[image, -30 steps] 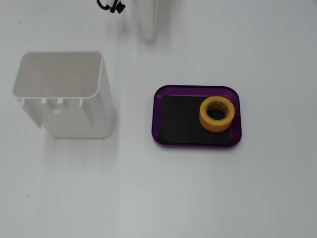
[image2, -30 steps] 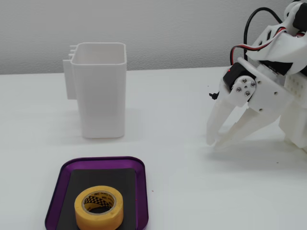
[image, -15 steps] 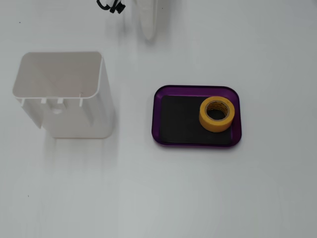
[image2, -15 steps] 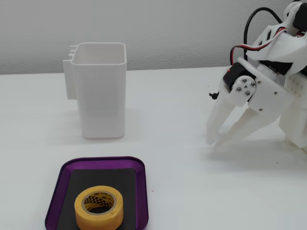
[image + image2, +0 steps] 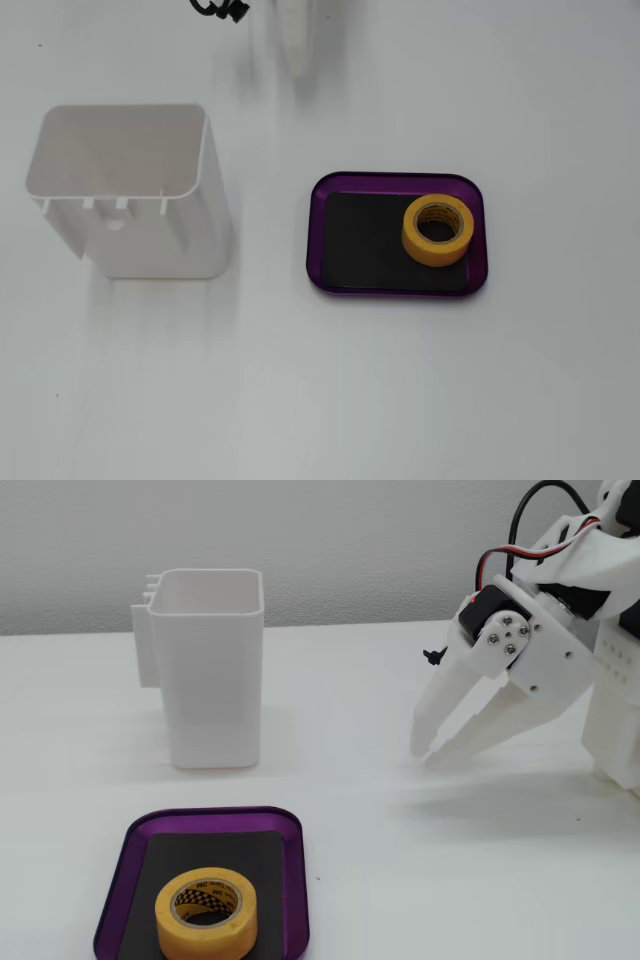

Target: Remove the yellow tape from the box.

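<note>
- The yellow tape (image 5: 437, 230) lies flat inside the purple box (image 5: 318, 235), close to one end of it.
- The claw (image 5: 424, 756) hangs low over the bench (image 5: 400, 880), far from the box, holding nothing. Its two fingers look nearly closed.
- The tape sits close to the box wall, so a finger could bump the rim and push the whole box.
- The white bin (image 5: 212, 680) stands nearby. The arm could knock it on the way.
</note>
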`<state>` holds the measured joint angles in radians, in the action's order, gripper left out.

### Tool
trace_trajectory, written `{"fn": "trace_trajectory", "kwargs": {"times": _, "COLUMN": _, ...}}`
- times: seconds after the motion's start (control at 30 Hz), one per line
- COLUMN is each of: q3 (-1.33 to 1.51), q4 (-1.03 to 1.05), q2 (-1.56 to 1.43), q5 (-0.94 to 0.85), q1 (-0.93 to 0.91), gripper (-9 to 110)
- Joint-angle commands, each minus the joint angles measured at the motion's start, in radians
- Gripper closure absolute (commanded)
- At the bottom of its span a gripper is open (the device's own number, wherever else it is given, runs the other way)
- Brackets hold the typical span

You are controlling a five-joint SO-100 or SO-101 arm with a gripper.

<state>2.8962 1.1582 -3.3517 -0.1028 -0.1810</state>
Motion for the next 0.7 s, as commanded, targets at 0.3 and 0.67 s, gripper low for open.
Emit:
{"fn": "trace_trajectory", "kwargs": {"times": 0.3, "q3": -0.247, "q4": -0.021, "q2": 0.270, "q5": -0.296, "q1": 0.002, "gripper": 97}}
{"fn": "trace_trajectory", "kwargs": {"times": 0.67, "q3": -1.068, "q4": 0.170, "q2": 1.258, "q5": -0.285, "q1": 0.316, "gripper": 89}}
